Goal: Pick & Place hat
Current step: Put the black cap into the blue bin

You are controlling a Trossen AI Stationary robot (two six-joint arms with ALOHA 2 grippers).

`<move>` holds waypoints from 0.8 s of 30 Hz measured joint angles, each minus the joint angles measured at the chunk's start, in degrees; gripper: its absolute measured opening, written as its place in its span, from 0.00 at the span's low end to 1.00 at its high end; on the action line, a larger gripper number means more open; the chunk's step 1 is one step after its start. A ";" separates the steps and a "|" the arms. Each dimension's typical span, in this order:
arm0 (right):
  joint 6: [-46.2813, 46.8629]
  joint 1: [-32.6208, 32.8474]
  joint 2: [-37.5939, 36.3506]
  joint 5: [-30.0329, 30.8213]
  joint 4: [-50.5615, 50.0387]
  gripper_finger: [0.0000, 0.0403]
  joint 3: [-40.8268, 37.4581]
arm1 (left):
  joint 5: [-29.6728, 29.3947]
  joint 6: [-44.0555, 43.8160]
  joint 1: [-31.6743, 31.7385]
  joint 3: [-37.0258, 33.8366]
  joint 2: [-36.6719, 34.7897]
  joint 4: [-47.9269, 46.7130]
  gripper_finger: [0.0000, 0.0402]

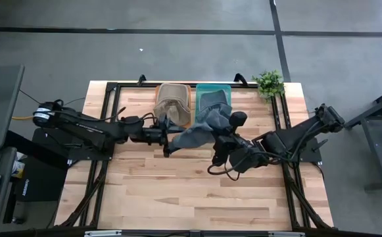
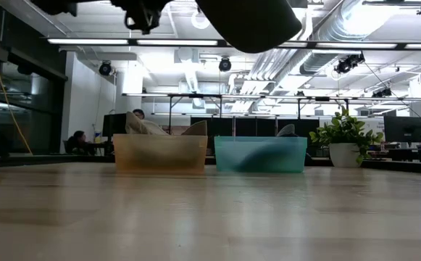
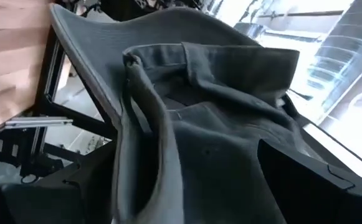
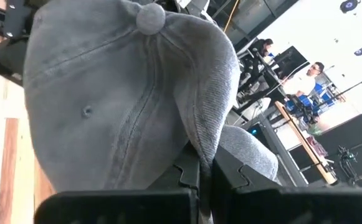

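Note:
A grey-blue cap (image 1: 200, 128) hangs above the middle of the table between my two arms, and it shows as a dark shape (image 2: 250, 22) at the top of the low view. My right gripper (image 4: 205, 180) is shut on it, coming from the table's right. My left gripper (image 1: 172, 135) is open and comes level from the left. Its fingers (image 3: 305, 180) stand on either side of the cap's open underside (image 3: 218, 124). At the far edge stand a tan bin (image 1: 173, 102) holding a tan hat and a teal bin (image 1: 214, 97) holding a grey hat. My right gripper pinches a raised fold of the cap's crown (image 4: 200, 140) between its two fingers, below the top button (image 4: 151, 18). It comes roughly level from the table's right. The cap is lifted clear of the table. Whether my left gripper touches the cap, I cannot tell.
A small potted plant (image 1: 268, 83) stands at the far right corner, beside the teal bin. Black frame rails (image 1: 112, 99) run along the table's left, right and far sides. Bare wood (image 1: 191, 197) lies in front of the arms. People sit at desks in the room behind.

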 joint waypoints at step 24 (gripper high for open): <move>-0.42 -0.35 0.00 0.32 0.15 0.01 0.00 | 7.30 3.49 1.99 6.64 4.97 -4.27 0.03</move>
